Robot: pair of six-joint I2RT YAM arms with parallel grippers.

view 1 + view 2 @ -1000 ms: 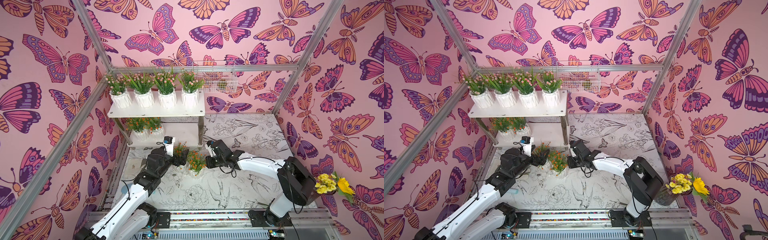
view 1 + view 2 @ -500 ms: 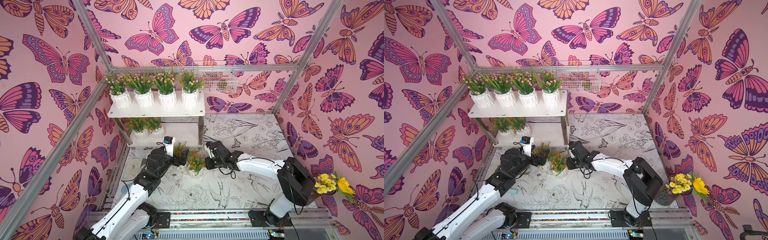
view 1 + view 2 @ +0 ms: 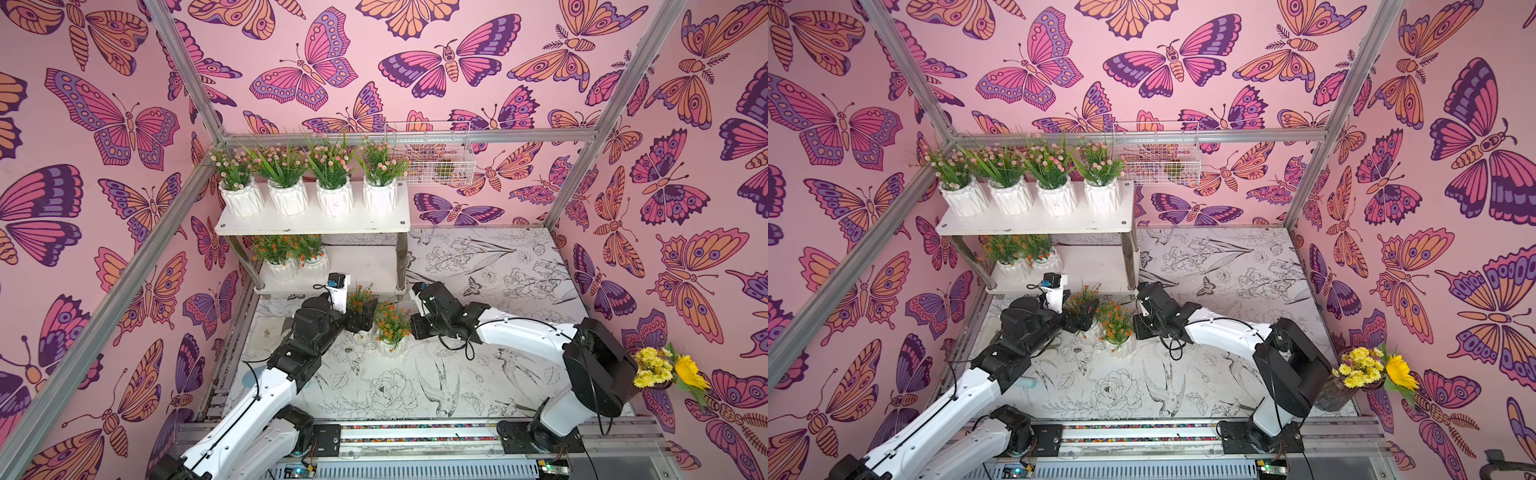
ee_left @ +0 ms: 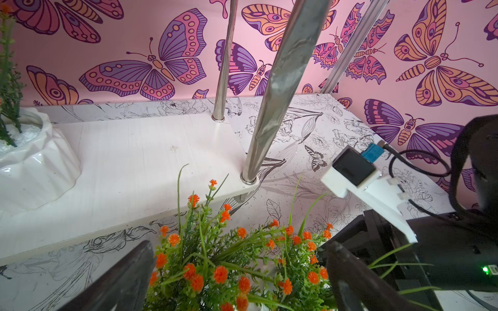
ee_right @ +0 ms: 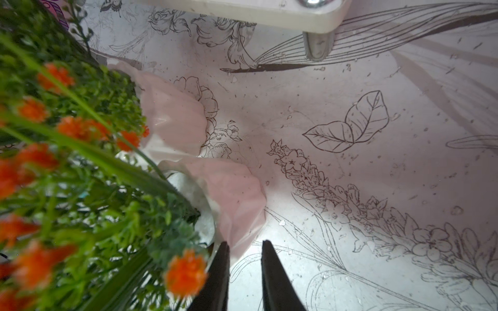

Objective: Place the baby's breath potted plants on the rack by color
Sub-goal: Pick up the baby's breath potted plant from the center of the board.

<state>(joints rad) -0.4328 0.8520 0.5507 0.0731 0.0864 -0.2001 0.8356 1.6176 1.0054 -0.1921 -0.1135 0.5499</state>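
The rack (image 3: 311, 224) stands at the back left. Its top board carries a row of several pink baby's breath potted plants (image 3: 309, 174), and two orange ones (image 3: 286, 253) sit at the left of its lower board (image 4: 134, 161). Two more orange plants stand on the table in front of it. My left gripper (image 3: 363, 318) (image 4: 239, 243) is open, its fingers wide either side of the left plant's spray (image 3: 361, 293); that pot is hidden. My right gripper (image 5: 245, 242) (image 3: 409, 332) is part open at the rim of the right plant's white pot (image 5: 234, 196) (image 3: 390, 349).
A white wire basket (image 3: 432, 153) hangs on the back wall right of the rack. A yellow sunflower bunch (image 3: 669, 370) sits at the table's right front edge. The rack's silver leg (image 4: 277, 88) rises just beyond the two plants. The two pots touch each other.
My right gripper has crept slightly left against the right orange plant. The left arm and both plants have hardly moved.
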